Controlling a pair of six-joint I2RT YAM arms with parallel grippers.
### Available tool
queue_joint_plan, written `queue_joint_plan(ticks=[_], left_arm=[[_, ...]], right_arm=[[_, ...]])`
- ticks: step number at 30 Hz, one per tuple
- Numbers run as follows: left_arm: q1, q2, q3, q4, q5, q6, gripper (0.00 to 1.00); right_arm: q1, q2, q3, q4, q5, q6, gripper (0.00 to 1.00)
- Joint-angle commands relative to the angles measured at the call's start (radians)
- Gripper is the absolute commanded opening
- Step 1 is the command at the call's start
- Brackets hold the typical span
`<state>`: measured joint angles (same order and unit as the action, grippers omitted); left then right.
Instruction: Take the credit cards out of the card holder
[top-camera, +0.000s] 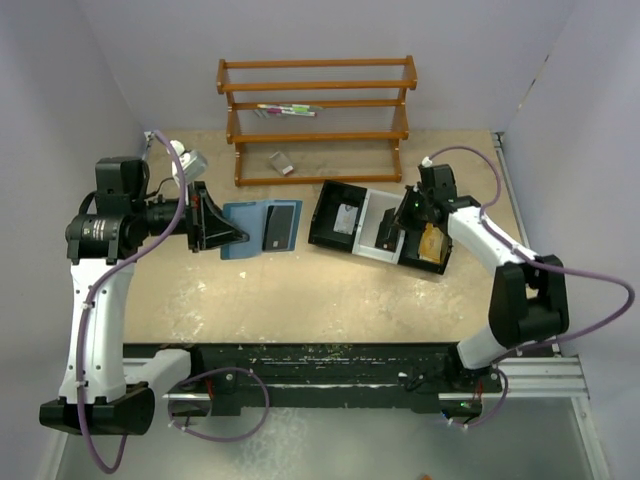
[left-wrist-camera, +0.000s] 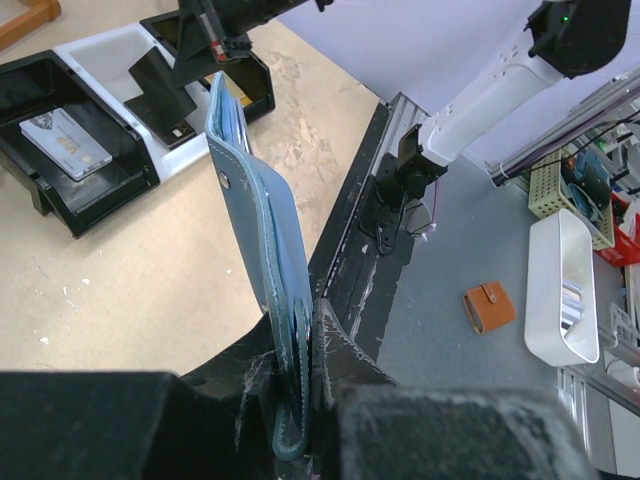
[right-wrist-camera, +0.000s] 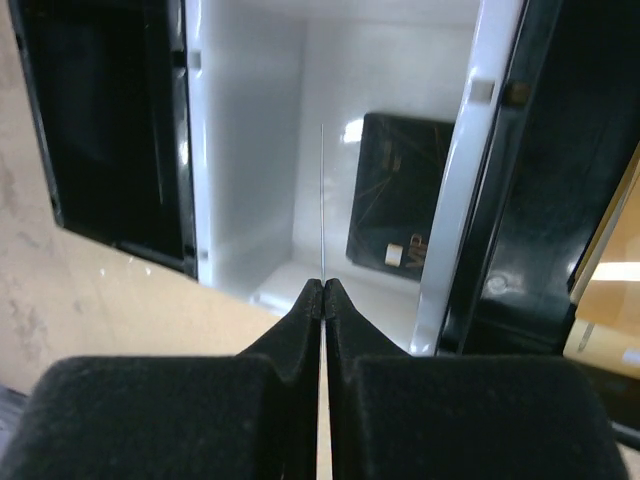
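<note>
Top view: I see my left pincer (top-camera: 232, 232) pinching the open wallet (top-camera: 250, 218) high above the table, a dark card (top-camera: 281, 228) tucked inside. Left wrist: wallet edge-on, clamped between the fingers. Right wrist: right pincer (right-wrist-camera: 323, 285) pressed together on a thin card (right-wrist-camera: 322, 190), edge-on over the white bin (right-wrist-camera: 250, 150), where a second card (right-wrist-camera: 400, 215) lies.

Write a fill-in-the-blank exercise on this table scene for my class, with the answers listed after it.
1. The left claw grips a ___ wallet.
2. The right claw is shut on a thin card, held over the tray's middle, ___-coloured compartment.
3. The tray has ___ compartments.
4. Behind the tray stands a ___ rack.

Answers: blue; white; three; wooden.
</note>
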<state>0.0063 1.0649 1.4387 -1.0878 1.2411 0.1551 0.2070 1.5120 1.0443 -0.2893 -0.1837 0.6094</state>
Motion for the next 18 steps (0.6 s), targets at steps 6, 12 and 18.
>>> queue_joint_plan(ticks=[6,12,18], left_arm=[[0.004,-0.023,0.041,0.018,0.040,0.003,0.06],[0.005,-0.004,0.065,0.036,0.071,-0.045,0.06],[0.004,-0.004,0.068,0.032,0.073,-0.039,0.06]], right_arm=[[-0.001,0.095,0.080,0.027,0.066,-0.069,0.00],[-0.001,0.119,0.070,0.027,0.091,-0.085,0.00],[-0.001,0.104,0.068,0.042,0.135,-0.079,0.00]])
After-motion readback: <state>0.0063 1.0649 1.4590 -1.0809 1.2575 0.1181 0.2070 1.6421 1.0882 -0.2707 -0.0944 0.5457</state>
